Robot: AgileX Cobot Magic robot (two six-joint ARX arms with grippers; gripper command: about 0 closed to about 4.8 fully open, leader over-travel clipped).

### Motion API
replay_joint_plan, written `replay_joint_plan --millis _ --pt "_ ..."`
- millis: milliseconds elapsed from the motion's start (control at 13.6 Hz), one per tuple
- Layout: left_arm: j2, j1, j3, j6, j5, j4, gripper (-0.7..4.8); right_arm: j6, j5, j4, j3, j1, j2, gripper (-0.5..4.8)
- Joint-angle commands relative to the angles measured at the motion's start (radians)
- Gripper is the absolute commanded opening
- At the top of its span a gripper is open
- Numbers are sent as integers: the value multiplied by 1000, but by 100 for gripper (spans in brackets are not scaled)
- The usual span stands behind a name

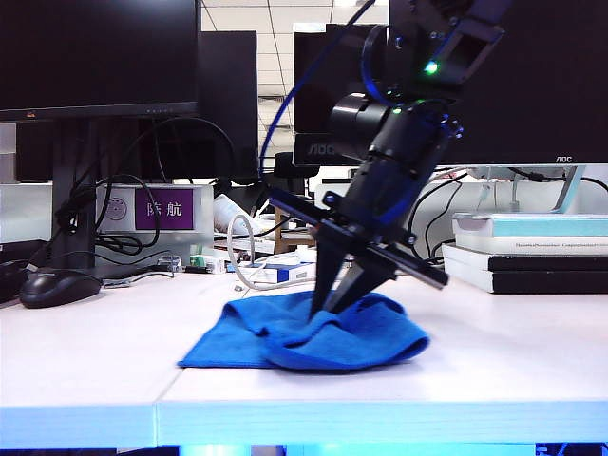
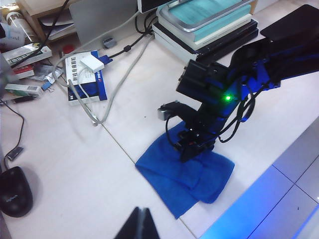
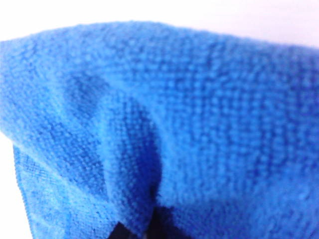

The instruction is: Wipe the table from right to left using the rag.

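An office desk: dark monitors point(image 1: 95, 57) stand along the back edge of the white table point(image 1: 85, 370), with cables, a black mouse point(image 1: 59, 287) near the back left and a stack of books point(image 1: 532, 252) at the back right. The table is made of two panels, with a thin seam running from front to back. The blue rag point(image 1: 304, 337) lies bunched near the front edge, about the middle, its left edge along that seam. The right gripper point(image 1: 328, 306) points down into the rag's raised folds, its dark fingers pressed together and pinching the cloth; the right wrist view is filled with fuzzy blue fabric. The left gripper point(image 2: 140, 224) hangs above the table off to the left, only its dark fingertips showing, seemingly close together, nothing between them.
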Motion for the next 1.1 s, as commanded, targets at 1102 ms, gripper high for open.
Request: replay_joint_plan --millis 1102 --pt "-10 -2 3 0 -2 -12 -5 120 -81 10 307 137 231 -1"
